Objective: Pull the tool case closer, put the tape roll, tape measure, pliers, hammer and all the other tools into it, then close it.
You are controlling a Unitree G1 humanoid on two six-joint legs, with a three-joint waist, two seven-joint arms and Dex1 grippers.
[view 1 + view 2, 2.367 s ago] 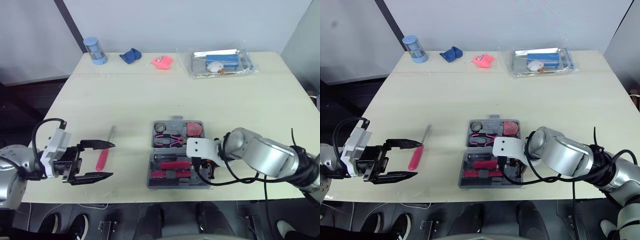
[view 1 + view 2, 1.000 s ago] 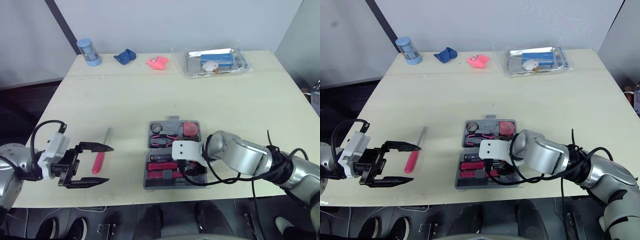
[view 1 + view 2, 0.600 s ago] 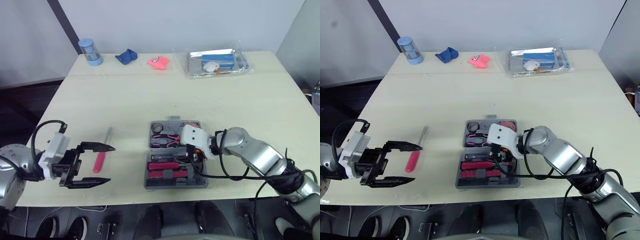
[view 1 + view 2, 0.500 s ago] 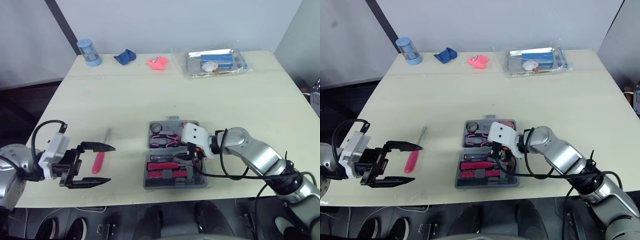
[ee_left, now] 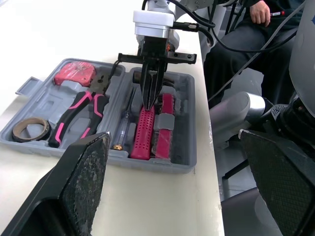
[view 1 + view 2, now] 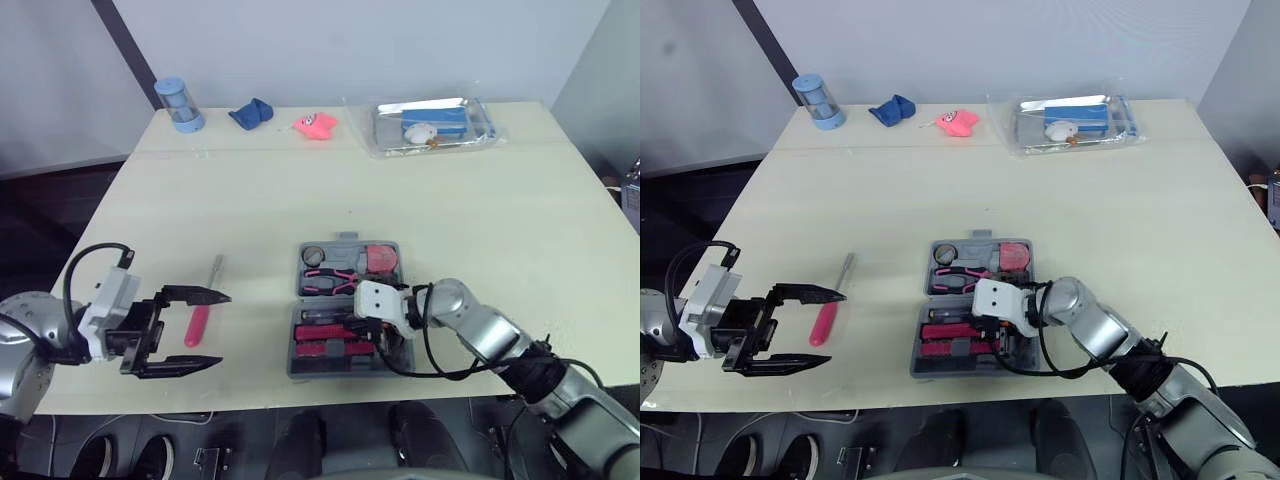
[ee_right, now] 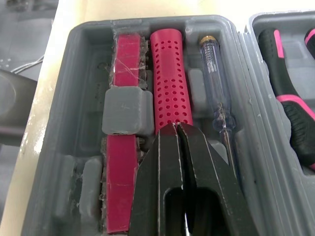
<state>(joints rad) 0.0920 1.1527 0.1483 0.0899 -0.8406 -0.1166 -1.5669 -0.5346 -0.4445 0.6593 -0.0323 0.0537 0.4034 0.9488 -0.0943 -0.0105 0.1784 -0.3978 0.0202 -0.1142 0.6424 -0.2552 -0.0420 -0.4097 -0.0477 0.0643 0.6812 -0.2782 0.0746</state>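
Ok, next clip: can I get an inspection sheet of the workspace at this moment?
Surface: pale table, no damage seen.
Job's things: case open near the front edge; pliers, tape roll, tape measure inside; screwdriver out on the table.
Clutter: cup, cloth, pink toy, bag along the far edge.
Hands: left hand open beside the screwdriver; right hand shut, tips at the pink grip in the case.
Cables: black cables looping on both arms.
Surroundings: seated person beside the table.

Both head eyes look down over the whole table (image 6: 300, 190). The left wrist camera faces the tool case (image 5: 147, 161) low, from well beside it; the right one hangs close above its pink handle (image 7: 170, 83). Every view shares that case.
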